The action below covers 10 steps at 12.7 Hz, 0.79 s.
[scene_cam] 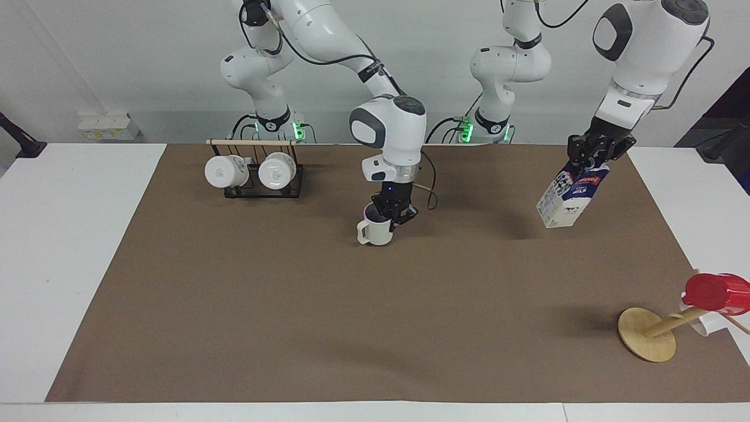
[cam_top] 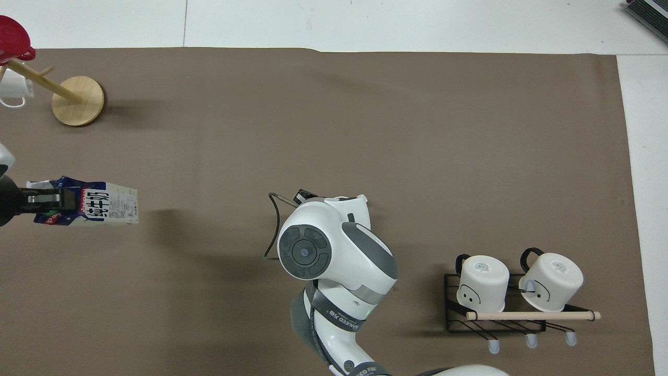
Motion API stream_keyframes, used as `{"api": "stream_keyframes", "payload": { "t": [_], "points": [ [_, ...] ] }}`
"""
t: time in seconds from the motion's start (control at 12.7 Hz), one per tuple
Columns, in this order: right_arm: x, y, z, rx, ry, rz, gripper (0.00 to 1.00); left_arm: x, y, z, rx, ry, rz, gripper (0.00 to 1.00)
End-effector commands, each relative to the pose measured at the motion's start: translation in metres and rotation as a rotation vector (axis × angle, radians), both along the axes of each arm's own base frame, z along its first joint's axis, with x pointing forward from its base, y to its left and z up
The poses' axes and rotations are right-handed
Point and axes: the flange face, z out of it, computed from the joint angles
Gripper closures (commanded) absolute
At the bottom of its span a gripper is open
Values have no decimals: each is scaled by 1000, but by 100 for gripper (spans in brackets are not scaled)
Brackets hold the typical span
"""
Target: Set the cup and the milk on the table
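The cream cup (scene_cam: 376, 233) is upright, at or just above the brown sheet (scene_cam: 351, 328) of the white table (scene_cam: 70, 246), in the middle near the robots. My right gripper (scene_cam: 394, 217) is shut on its rim, with the handle pointing away from the gripper. In the overhead view the right arm's wrist (cam_top: 313, 250) hides the cup and the gripper. My left gripper (scene_cam: 593, 159) is shut on the top of the milk (scene_cam: 569, 198) and holds it upright in the air over the sheet at the left arm's end. The milk (cam_top: 102, 206) and left gripper (cam_top: 39, 201) also show in the overhead view.
A black rack (scene_cam: 258, 187) with two white mugs (cam_top: 482, 282) stands near the robots at the right arm's end. A wooden mug tree (scene_cam: 647, 334) with a red cup (scene_cam: 718, 292) and a white mug (cam_top: 13, 89) stands at the left arm's end, far from the robots.
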Motion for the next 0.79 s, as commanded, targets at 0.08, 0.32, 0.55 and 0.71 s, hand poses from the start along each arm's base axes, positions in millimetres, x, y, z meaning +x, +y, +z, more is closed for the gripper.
{"api": "stream_keyframes", "payload": {
  "t": [0.08,0.32,0.55,0.71],
  "points": [
    [-2,-2,-6,31,-28,4,100,0,-2,4,-1,11,24,61],
    [-2,-5,-9,32,-26,6,100,0,-2,5,-1,11,25,61],
    [0,-7,-9,34,-27,4,63,0,-2,4,-1,16,27,61],
    [0,-6,-8,48,-18,-2,30,0,-2,4,-1,17,31,61]
  ]
}}
